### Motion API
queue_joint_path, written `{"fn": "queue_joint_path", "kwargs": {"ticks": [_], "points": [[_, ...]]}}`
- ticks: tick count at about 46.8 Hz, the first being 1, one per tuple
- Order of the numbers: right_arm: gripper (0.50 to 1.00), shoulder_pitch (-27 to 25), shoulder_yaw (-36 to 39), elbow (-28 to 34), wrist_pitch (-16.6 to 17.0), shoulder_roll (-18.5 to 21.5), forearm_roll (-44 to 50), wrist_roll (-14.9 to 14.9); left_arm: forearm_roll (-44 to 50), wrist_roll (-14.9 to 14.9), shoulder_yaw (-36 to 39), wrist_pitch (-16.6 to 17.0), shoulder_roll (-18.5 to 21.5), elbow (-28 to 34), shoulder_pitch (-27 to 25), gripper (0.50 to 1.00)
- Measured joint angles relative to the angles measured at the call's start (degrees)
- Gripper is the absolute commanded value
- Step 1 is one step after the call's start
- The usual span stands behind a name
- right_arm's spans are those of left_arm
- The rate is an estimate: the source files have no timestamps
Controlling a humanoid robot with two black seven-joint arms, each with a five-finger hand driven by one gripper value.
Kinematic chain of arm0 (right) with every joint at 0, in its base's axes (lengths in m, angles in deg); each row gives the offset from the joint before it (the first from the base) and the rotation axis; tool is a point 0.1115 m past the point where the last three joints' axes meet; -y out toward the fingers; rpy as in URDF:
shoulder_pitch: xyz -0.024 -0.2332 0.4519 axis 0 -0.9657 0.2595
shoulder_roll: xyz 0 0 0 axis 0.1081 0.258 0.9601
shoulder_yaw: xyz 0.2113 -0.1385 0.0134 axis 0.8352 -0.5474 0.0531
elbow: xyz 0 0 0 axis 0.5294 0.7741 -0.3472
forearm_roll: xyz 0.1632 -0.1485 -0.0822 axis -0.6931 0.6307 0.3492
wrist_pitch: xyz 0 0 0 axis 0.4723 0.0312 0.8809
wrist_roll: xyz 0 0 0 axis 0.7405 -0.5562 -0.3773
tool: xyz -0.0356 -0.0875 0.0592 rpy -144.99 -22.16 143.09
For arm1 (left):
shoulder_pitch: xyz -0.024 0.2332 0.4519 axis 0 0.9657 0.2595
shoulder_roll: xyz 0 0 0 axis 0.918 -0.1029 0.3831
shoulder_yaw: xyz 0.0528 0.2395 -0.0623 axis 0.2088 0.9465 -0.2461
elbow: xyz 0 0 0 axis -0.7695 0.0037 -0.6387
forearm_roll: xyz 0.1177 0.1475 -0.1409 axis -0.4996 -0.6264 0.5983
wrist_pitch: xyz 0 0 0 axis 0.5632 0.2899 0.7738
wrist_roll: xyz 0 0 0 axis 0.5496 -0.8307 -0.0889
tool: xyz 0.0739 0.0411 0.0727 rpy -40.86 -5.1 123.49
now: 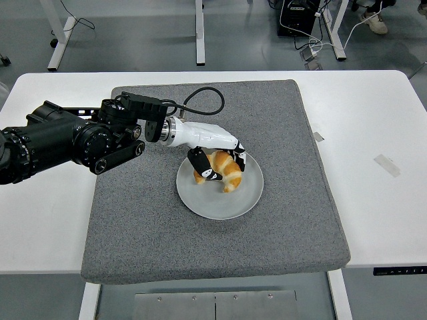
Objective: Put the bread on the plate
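In the head view, the left hand (215, 157) had its fingers (200, 167) curled around the bread (224, 171), which sat over the plate's (220, 201) far half on the surface (373, 133). This looked like the placing step; next the fingers would need to spread and lift clear.

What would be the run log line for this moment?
left hand: fingers shut on bread | bread: over plate | plate: on grey mat | right hand: not in view

A single high camera on the robot's side looks forward and down across the white table (373, 113), floor beyond visible.
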Motion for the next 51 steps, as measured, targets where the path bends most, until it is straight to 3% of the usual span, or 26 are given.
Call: {"fn": "queue_joint_path", "kwargs": {"ticks": [17,40,51], "points": [[1.0,0.0,0.0,-0.1,0.01,0.0,-0.02,0.0,2.45,0.0,-0.53,0.0,0.0,0.0,-0.4,0.972],[1.0,-0.04,0.0,-0.35,0.01,0.0,0.01,0.0,17.18,0.01,-5.69,-0.24,1.02,0.01,-4.21,0.974],[1.0,-0.1,0.0,-0.36,0.02,0.0,0.02,-0.01,31.27,-1.06,-9.58,-0.53,6.0,0.02,-3.82,0.974]]}}
